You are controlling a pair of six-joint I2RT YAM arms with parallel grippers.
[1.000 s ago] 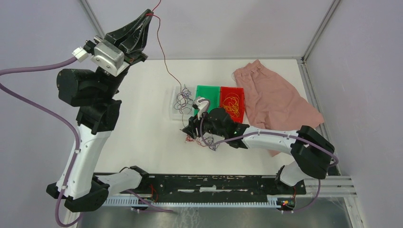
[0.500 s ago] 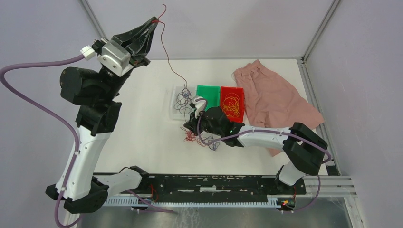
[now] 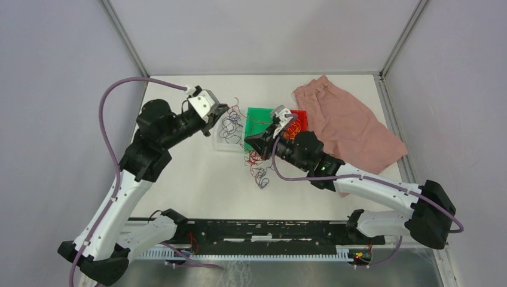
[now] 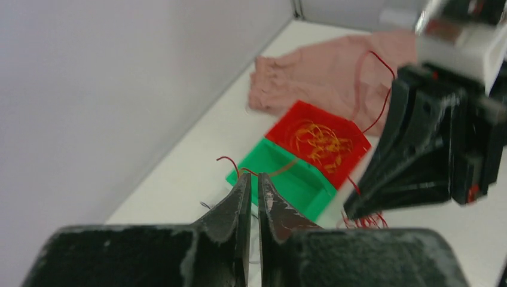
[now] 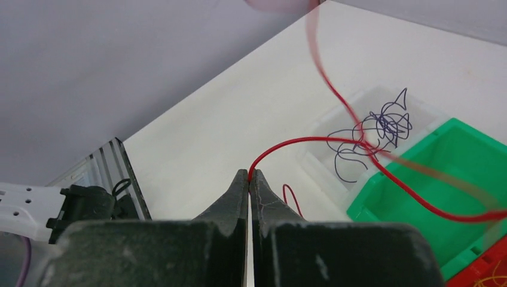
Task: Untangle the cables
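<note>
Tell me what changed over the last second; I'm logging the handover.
The left gripper came down from high at the back to the clear tray. The right gripper moved from the loose tangle toward the green bin and shut on the red cable. The tray, that bin, the red bin and the pink cloth stayed put.

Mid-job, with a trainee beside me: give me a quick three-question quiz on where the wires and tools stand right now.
1. True or false: the orange-yellow wires lie in the red bin.
2. Which wire does the right tool pinch? A purple, B red, C orange-yellow.
3. Fill in: the purple wires beyond the right tool lie in the ___ tray.

Key: 1 true. 2 B, the red wire, caught at the tips. 3 clear.
</note>
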